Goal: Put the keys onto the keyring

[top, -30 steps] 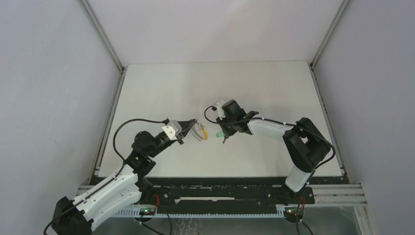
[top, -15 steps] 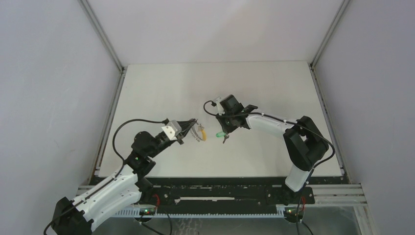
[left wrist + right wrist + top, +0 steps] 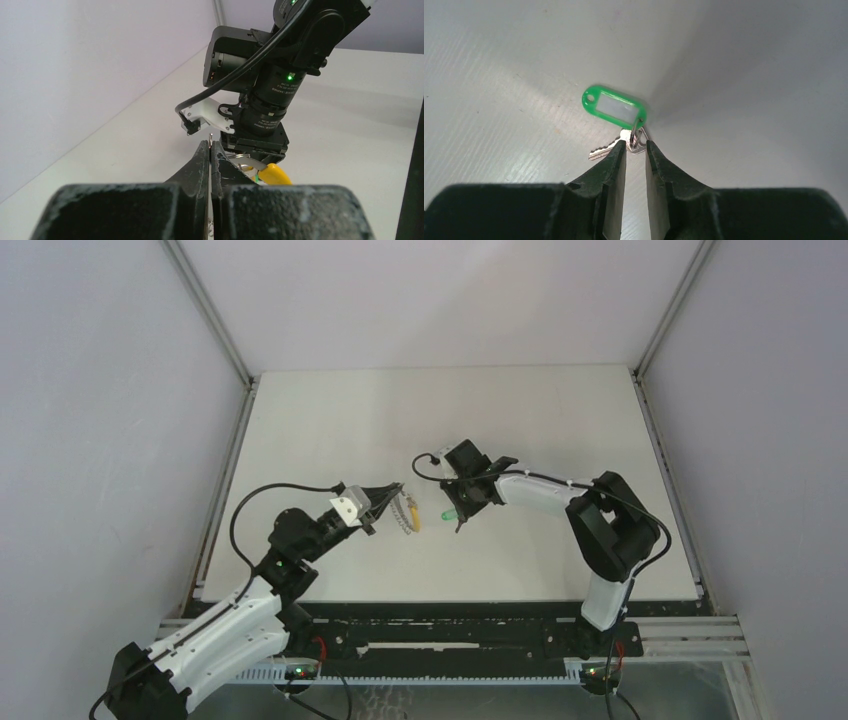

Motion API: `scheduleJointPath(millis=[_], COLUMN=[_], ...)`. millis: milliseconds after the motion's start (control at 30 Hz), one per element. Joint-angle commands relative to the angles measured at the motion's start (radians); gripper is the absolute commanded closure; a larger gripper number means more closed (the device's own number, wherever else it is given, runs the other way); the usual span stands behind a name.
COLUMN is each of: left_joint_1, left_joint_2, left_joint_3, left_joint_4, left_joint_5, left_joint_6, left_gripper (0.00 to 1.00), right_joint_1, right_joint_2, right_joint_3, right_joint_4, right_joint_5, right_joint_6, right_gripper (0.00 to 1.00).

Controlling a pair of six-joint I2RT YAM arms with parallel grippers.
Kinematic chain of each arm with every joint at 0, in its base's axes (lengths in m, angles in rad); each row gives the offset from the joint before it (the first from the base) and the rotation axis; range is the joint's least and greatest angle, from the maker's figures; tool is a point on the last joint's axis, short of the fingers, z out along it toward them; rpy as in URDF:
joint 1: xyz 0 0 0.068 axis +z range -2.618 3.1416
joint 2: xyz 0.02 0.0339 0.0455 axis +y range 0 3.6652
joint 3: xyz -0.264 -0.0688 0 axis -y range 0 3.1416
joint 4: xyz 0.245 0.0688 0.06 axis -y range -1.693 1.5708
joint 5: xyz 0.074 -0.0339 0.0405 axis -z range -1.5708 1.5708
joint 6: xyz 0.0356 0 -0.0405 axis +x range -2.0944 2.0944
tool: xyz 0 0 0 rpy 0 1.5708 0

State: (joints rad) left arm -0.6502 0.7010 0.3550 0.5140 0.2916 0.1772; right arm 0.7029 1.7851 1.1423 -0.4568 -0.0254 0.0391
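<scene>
My left gripper [image 3: 398, 492] [image 3: 210, 145] is shut on the thin grey keyring [image 3: 210, 135], whose edge pokes up between its fingertips. The keyring [image 3: 405, 508] hangs below it with the yellow key [image 3: 417, 522] [image 3: 272, 174] at its right. In the right wrist view the silver key [image 3: 606, 148] with its green tag [image 3: 614, 106] lies against the table. My right gripper [image 3: 636, 142] [image 3: 458, 510] has its fingertips part open on either side of the key's head and small ring. The two grippers face each other a short gap apart.
The white table [image 3: 450, 420] is walled by grey panels left, right and back. The right arm's black wrist [image 3: 265, 90] fills the upper middle of the left wrist view, close in front of the left fingers.
The right wrist has turned and its forearm has swung slightly left and back, while the silver key stays at about the same spot. The left arm has not moved, but the keyring has turned slightly.
</scene>
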Motion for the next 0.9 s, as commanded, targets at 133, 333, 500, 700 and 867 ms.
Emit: scheduleJointPath(millis=[133,333,500,700,867], left_joint_1=[-0.002,-0.002,-0.002,-0.002,-0.002], left_joint_2=[-0.011,-0.012,-0.011,-0.013,-0.015], left_joint_3=[-0.022,-0.023,-0.022,-0.021,-0.022], left_joint_4=[0.054,0.054,0.054,0.054,0.054], left_joint_5=[0.006,0.007,0.012,0.014,0.015], left_joint_6=[0.012,0.012,0.012,0.01,0.01], left_gripper=[1.0,1.0,1.0,1.0,1.0], right_joint_1=[0.009,0.01,0.01,0.013,0.015], right_joint_2=[0.024,0.047,0.053,0.062,0.077], right_joint_3=[0.065,0.086,0.086,0.118,0.134], right_joint_4=[0.006,-0.02,-0.046,-0.073,-0.09], right_joint_5=[0.018,0.019,0.006,0.012,0.017], right_joint_6=[-0.011,-0.02,-0.021,-0.026,-0.032], right_gripper=[0.8,0.82,0.82,0.82,0.84])
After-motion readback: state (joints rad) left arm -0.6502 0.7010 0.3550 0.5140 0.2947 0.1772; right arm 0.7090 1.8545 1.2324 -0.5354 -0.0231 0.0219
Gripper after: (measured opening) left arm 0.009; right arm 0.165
